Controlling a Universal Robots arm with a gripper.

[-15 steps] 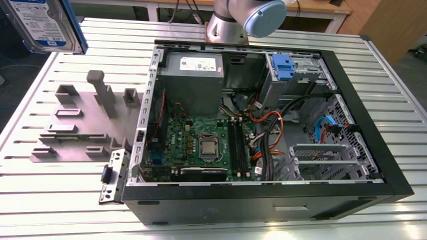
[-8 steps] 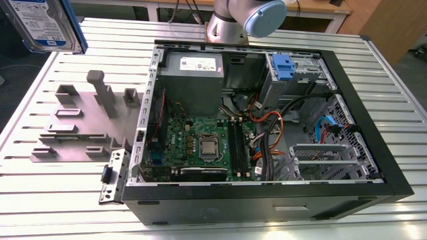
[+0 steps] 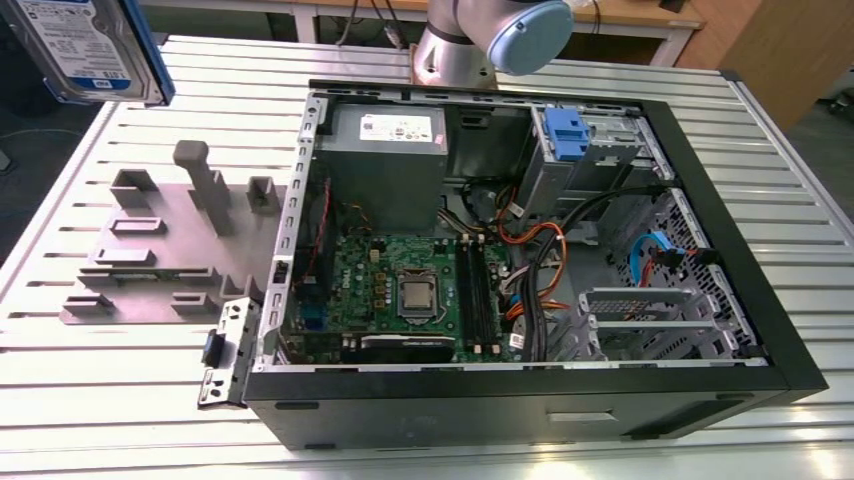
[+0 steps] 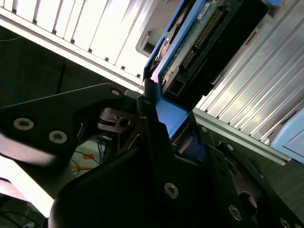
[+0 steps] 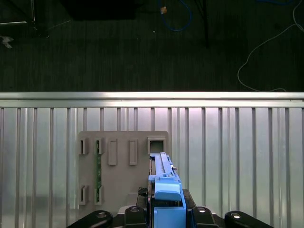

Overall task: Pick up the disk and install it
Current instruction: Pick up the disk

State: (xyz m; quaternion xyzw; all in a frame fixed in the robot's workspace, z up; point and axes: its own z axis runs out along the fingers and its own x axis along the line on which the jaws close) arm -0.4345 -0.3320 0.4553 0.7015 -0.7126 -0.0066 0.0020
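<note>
The claw (image 5: 166,213) is closed on the blue-framed disk (image 5: 163,176), one finger (image 4: 153,137) pressed against each side of the carrier. The disk hangs edge-on in the air above the grey fixture (image 5: 121,175) that lies on the slatted worktop (image 5: 237,156). In the exterior view the disk (image 3: 87,45) is at the upper left, well apart from the open computer case (image 3: 747,290).
</note>
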